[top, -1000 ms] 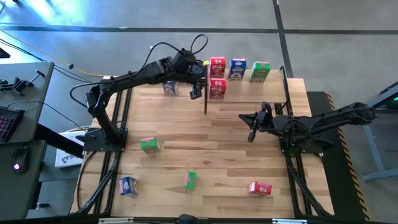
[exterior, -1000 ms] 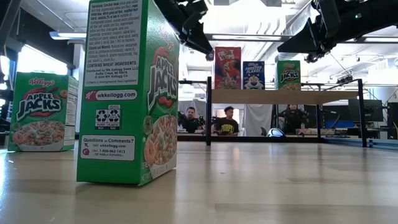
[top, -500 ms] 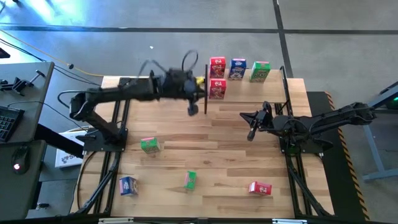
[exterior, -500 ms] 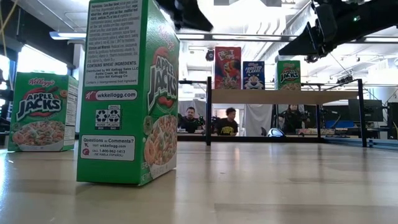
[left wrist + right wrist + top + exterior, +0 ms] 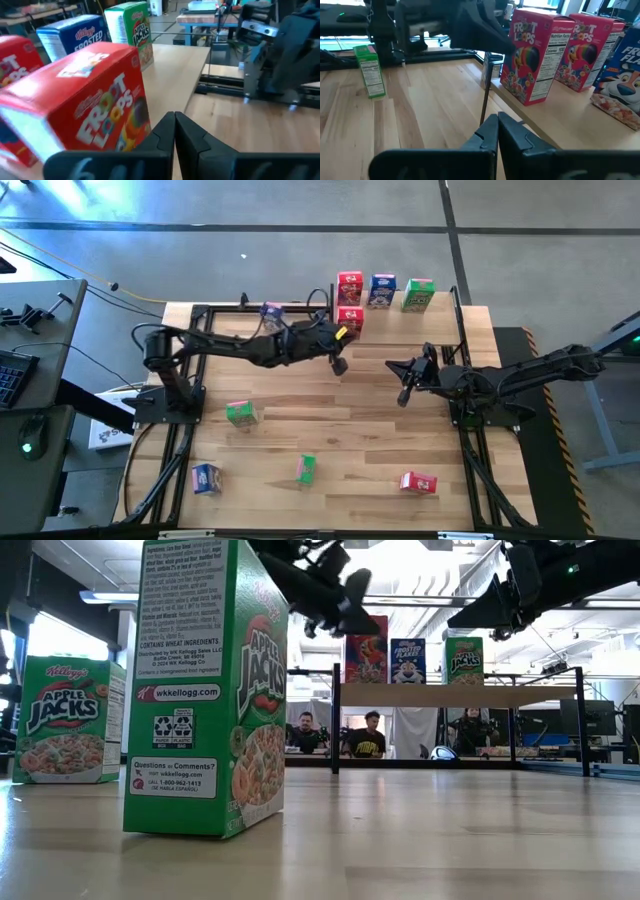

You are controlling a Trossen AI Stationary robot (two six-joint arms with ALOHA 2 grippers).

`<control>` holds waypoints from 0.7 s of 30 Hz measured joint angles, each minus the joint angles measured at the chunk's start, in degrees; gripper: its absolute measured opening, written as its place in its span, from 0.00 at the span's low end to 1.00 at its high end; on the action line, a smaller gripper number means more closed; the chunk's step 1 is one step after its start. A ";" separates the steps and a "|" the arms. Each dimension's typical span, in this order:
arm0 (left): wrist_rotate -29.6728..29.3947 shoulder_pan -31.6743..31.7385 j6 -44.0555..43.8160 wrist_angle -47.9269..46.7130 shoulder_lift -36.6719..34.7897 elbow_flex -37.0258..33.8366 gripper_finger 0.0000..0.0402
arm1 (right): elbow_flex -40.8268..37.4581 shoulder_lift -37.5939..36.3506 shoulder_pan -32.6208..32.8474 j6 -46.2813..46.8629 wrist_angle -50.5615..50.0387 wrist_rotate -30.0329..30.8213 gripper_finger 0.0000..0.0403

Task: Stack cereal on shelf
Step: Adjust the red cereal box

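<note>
Beside the shelf's [image 5: 440, 315] left edge hovered the left gripper [image 5: 340, 365], fingers pressed together, holding nothing, near a red Froot Loops box [image 5: 349, 321] at the shelf's front-left corner. Behind it along the back edge stood a second red box [image 5: 349, 286], a blue Frosted Flakes box [image 5: 382, 290] and a green Apple Jacks box [image 5: 418, 294]. At mid-table waited the right gripper [image 5: 405, 394], likewise pressed shut and empty.

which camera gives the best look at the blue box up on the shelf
The low view: the blue box faces it fully, unobstructed. The high view shows its top; the left wrist view shows it partly hidden; the right wrist view cuts it off.
</note>
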 joint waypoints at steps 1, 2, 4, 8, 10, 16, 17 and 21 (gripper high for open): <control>-0.86 -0.02 0.46 -0.17 0.56 0.49 0.00 | 0.00 0.00 0.00 0.00 0.03 0.00 0.00; -2.21 -0.09 1.21 -0.49 1.13 1.03 0.00 | 0.00 0.00 0.00 0.00 -0.02 0.00 0.00; -5.03 -0.30 2.24 -0.06 2.37 2.19 0.00 | 0.00 0.00 0.00 0.00 0.01 -0.02 0.00; -8.21 0.22 2.77 -0.51 3.99 3.69 0.00 | 0.00 0.00 0.00 0.00 -0.01 -0.06 0.00; -8.43 0.80 2.72 -0.56 4.57 4.14 0.00 | 0.00 0.00 0.00 0.00 -0.01 -0.09 0.00; -9.45 2.30 1.93 -0.78 4.54 4.21 0.00 | 0.00 0.00 0.00 0.00 -0.01 -0.15 0.00; -9.40 2.53 1.99 -0.78 4.54 4.21 0.00 | 0.00 0.00 0.00 0.00 0.02 -0.15 0.00; -7.97 3.17 2.25 -1.01 4.54 4.21 0.00 | 0.00 0.00 0.00 0.11 0.03 -0.17 0.00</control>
